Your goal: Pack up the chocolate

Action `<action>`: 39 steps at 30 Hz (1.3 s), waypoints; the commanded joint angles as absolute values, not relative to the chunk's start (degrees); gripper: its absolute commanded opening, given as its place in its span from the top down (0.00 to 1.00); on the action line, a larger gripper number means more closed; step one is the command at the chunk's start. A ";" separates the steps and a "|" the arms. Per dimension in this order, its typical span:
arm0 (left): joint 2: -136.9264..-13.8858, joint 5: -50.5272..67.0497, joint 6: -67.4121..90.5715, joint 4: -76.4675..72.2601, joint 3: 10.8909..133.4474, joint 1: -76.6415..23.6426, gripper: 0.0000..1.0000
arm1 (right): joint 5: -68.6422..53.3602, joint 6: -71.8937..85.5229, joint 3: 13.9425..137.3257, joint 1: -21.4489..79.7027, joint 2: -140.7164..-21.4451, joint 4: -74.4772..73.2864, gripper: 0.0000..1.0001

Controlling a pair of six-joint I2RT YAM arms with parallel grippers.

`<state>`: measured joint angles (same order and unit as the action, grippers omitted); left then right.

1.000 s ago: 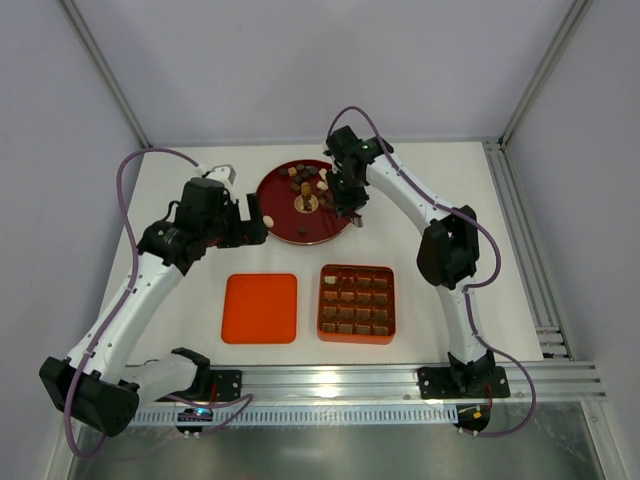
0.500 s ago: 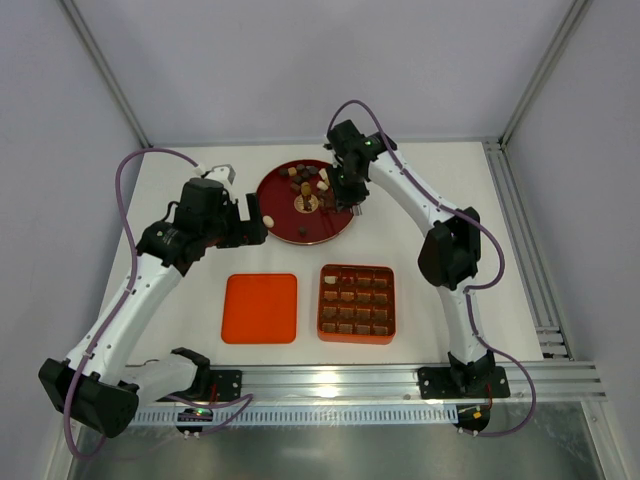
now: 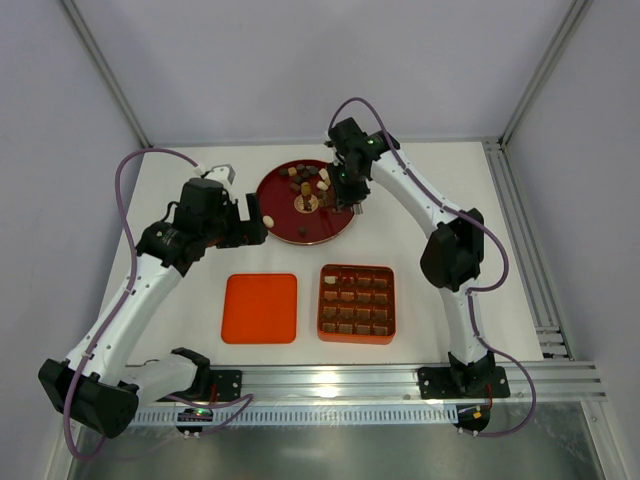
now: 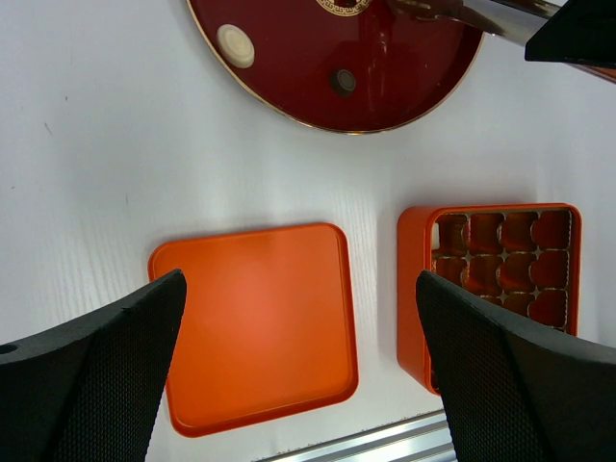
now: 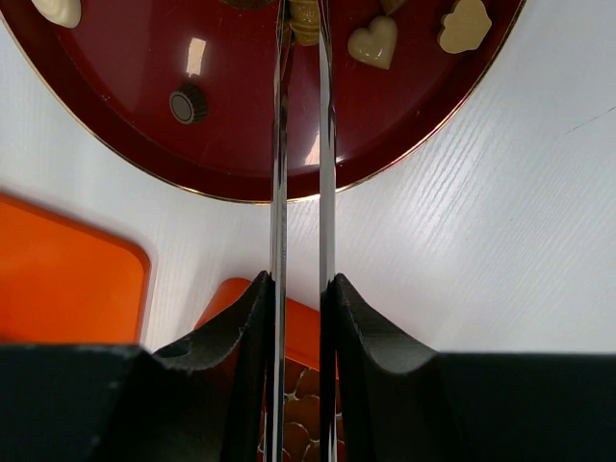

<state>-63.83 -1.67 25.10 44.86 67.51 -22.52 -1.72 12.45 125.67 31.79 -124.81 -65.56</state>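
Observation:
The chocolate (image 3: 305, 180) lies as several brown, dark and cream pieces on a dark red plate (image 3: 290, 232). My right gripper (image 3: 347, 195) is shut on metal tweezers (image 5: 280, 192), whose thin arms reach over the plate (image 5: 250, 144). A tan piece (image 5: 305, 24) sits between the tweezer tips at the top edge of the right wrist view; I cannot tell whether it is pinched. My left gripper (image 4: 296, 289) hangs open above the table, beside the plate's left rim, with nothing between its jaws.
The orange box (image 3: 357, 303) holds one cream piece in its cells, with the flat lid (image 3: 260, 307) to its left. Loose on the plate are a cream round (image 4: 235, 44), a dark round (image 5: 188, 102) and cream hearts (image 5: 374, 43). An aluminium rail runs along the near edge.
My right gripper has risen a little at the plate's right rim, tweezers still in it. The left arm has not moved.

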 commanded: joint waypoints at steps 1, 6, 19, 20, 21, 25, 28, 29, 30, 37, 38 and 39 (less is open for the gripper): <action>-62.67 -1.23 25.14 44.12 68.03 -22.50 0.00 | -2.29 13.10 125.51 31.82 -119.18 -64.78 0.69; -62.49 -1.23 25.14 43.86 68.03 -22.59 0.00 | -2.37 13.18 124.72 31.90 -118.13 -65.13 0.69; -62.14 -0.26 25.40 42.89 66.27 -22.50 0.00 | -2.02 14.50 113.39 32.69 -106.80 -65.21 0.69; -62.14 -0.18 25.40 42.63 66.18 -22.59 0.00 | -2.11 14.68 112.68 32.87 -106.00 -65.21 0.69; -62.14 -0.18 25.49 42.63 65.92 -22.59 0.00 | -2.20 15.03 111.98 32.96 -104.43 -65.30 0.69; -61.96 -0.18 25.58 42.10 65.31 -22.59 0.00 | -2.20 15.55 108.38 33.66 -100.56 -66.27 0.69; -62.05 -0.18 25.58 41.66 64.78 -22.59 0.00 | -2.02 16.26 105.22 34.54 -96.96 -66.62 0.69; -62.22 -0.18 25.58 41.66 64.69 -22.50 0.00 | -2.02 16.52 104.34 34.72 -95.99 -66.62 0.69; -62.14 -0.18 25.58 41.31 64.60 -22.50 0.00 | -2.02 16.70 103.46 34.89 -95.19 -66.80 0.69; -62.49 -0.18 25.75 40.61 64.25 -22.59 0.01 | -1.15 18.37 95.46 36.65 -86.67 -68.38 0.69; -62.49 -0.18 25.75 40.52 64.25 -22.59 0.00 | -0.97 18.72 94.67 36.91 -84.57 -68.81 0.69; -62.40 -0.18 25.84 40.43 64.25 -22.50 0.00 | -0.79 18.89 93.01 37.18 -83.68 -69.17 0.69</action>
<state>-63.24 -0.82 25.30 42.92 64.45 -22.52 -1.65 17.34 95.04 36.40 -88.18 -67.96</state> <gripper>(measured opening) 0.995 0.317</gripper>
